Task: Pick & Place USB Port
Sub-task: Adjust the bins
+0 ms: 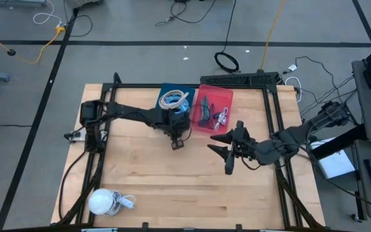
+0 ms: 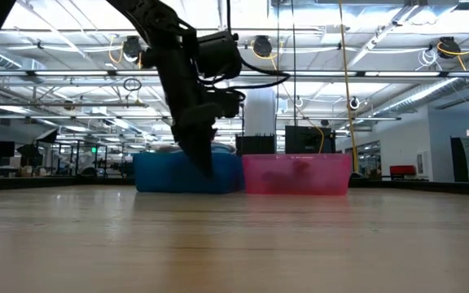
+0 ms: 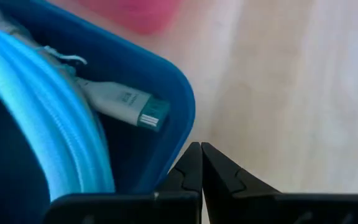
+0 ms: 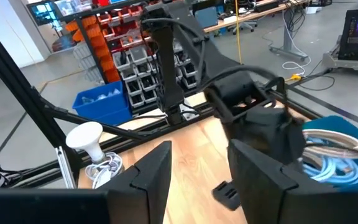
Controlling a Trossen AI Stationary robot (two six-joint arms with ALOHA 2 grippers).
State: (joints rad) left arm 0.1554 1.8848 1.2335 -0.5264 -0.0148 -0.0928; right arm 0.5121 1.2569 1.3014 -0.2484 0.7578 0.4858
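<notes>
USB plug [image 3: 126, 106], white, lies inside blue bin [image 3: 166, 93] beside coiled cable [image 3: 55, 118], just beyond left claw [image 3: 201, 163]; fingers pressed together, empty, just outside bin's rim. Right claw [image 1: 230, 154] well apart over bare table [image 1: 172, 180], fingers spread.

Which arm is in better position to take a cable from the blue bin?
Probably the left. The left gripper, fingers shut, hangs just beside the blue bin that holds the coiled cable. The right gripper is open but farther off, below the pink bin.
</notes>
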